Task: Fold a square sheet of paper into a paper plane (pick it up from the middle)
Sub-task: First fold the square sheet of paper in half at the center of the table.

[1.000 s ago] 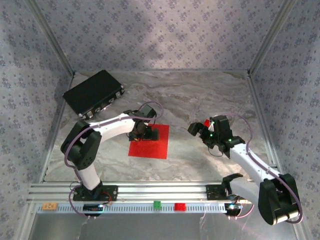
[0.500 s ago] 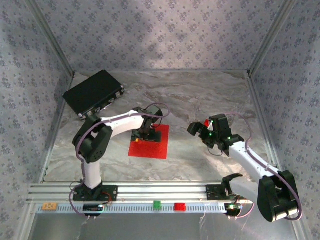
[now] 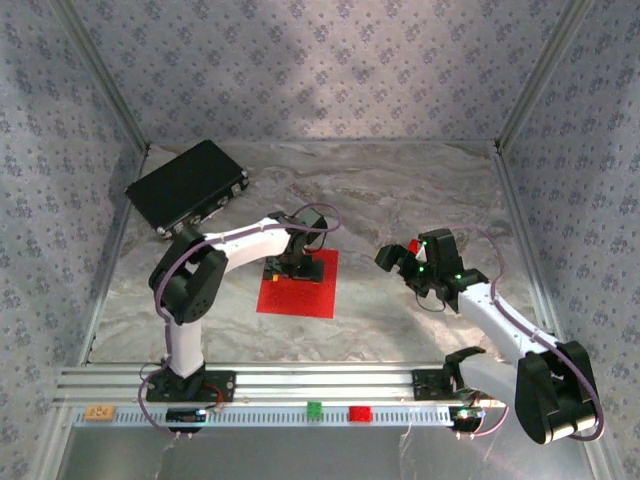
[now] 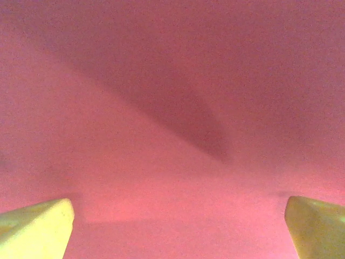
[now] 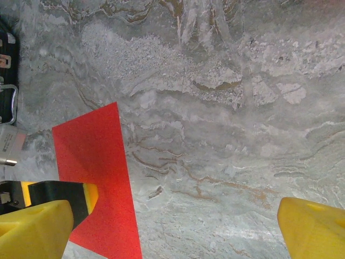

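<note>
Top external, marbled table (image 3: 400, 190), patterned walls (image 3: 320, 70), sheet (image 3: 300, 297), left claw (image 3: 286, 270) apart, right claw (image 3: 397, 256) apart

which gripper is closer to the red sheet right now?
Left. Left gripper is open over the middle of the red sheet; right gripper, open, hangs above the table off to the sheet's right.

A: What blocks the table's (image 3: 400, 190) far-left corner?
B: The black box (image 3: 187, 185), lying flat there. The left arm (image 3: 245, 238) reaches from the near edge out over the square sheet of paper (image 3: 310, 298).
A: And open passage?
B: Bare marble along the far edge, and between the sheet and the right gripper (image 3: 397, 255), which hangs with its jaws spread wide.
</note>
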Robot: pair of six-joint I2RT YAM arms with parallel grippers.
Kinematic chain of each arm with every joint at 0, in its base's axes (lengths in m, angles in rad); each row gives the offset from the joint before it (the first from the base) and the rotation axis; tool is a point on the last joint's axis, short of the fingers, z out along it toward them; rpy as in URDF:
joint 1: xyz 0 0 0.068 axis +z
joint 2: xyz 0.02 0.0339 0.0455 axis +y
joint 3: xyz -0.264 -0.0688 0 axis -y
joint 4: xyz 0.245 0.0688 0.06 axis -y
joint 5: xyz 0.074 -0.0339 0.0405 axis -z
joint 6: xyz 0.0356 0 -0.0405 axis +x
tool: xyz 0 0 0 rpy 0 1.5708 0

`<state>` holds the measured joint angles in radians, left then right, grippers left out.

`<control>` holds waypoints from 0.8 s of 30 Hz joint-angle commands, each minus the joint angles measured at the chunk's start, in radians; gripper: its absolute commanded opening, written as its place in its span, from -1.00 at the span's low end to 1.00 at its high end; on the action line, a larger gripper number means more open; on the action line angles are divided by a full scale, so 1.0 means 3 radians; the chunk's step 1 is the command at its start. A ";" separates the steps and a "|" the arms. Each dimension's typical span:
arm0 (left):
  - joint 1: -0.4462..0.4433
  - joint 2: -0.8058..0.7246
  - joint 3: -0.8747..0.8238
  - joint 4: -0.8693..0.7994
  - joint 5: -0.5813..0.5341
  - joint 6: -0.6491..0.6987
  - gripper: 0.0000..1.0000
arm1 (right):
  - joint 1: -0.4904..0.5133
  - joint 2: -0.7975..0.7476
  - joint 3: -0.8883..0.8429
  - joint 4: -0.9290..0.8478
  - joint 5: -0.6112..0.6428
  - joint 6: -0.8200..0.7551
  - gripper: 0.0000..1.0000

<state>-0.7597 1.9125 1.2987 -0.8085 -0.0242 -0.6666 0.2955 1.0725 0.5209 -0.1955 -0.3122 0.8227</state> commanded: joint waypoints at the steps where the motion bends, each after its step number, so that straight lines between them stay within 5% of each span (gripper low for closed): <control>1: -0.0024 0.0076 0.0026 -0.0055 -0.0053 -0.0044 0.99 | 0.0021 -0.0006 0.0074 -0.0082 0.0052 -0.0023 0.98; 24: -0.0062 0.0202 -0.0125 0.0063 -0.0058 -0.0076 0.99 | 0.0017 -0.0121 0.0057 -0.0140 0.0191 0.0084 0.98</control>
<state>-0.7673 1.9312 1.2930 -0.7944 -0.0341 -0.6785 0.2955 1.0534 0.5209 -0.2077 -0.2806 0.8272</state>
